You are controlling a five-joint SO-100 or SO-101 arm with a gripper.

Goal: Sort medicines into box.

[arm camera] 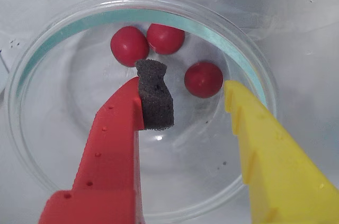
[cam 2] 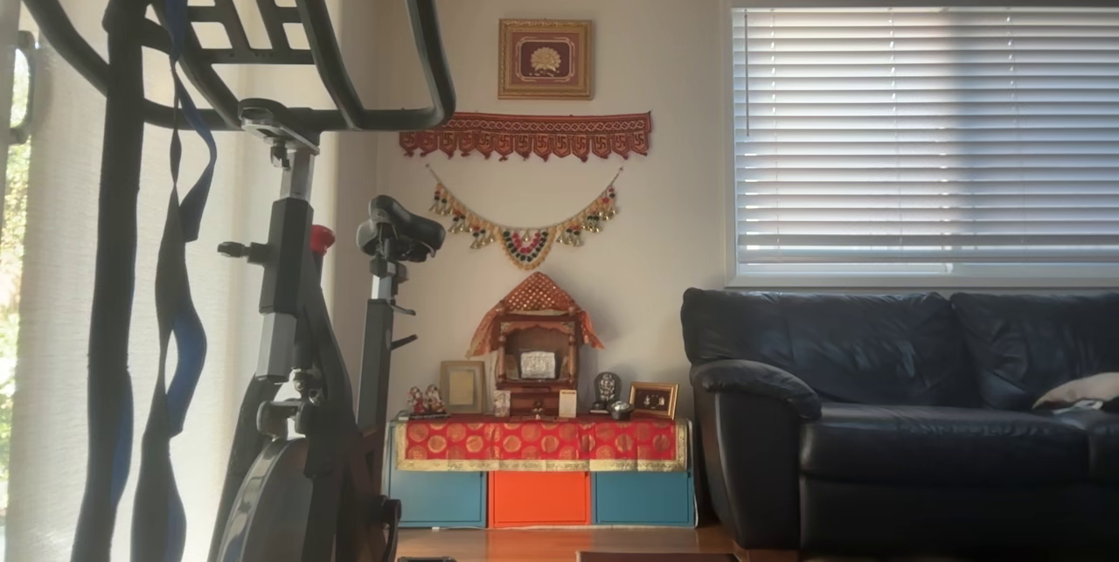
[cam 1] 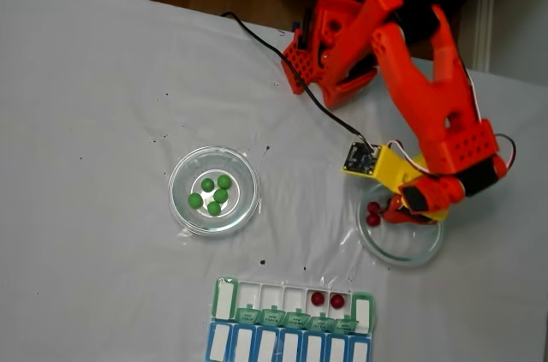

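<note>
The end effector (arm camera: 193, 94) is open and empty over the dish (arm camera: 32, 128), near three red balls (arm camera: 203, 79).

In the fixed view, one dish (cam 1: 214, 191) with five balls sits left of another dish (cam 1: 400, 242), where the gripper (cam 1: 396, 208) hangs over more balls (cam 1: 373, 213) (three, by the wrist view (arm camera: 165, 37)). Nearer the bottom edge lies the box (cam 1: 291, 328), with two balls (cam 1: 327, 299) in adjoining compartments.
</note>
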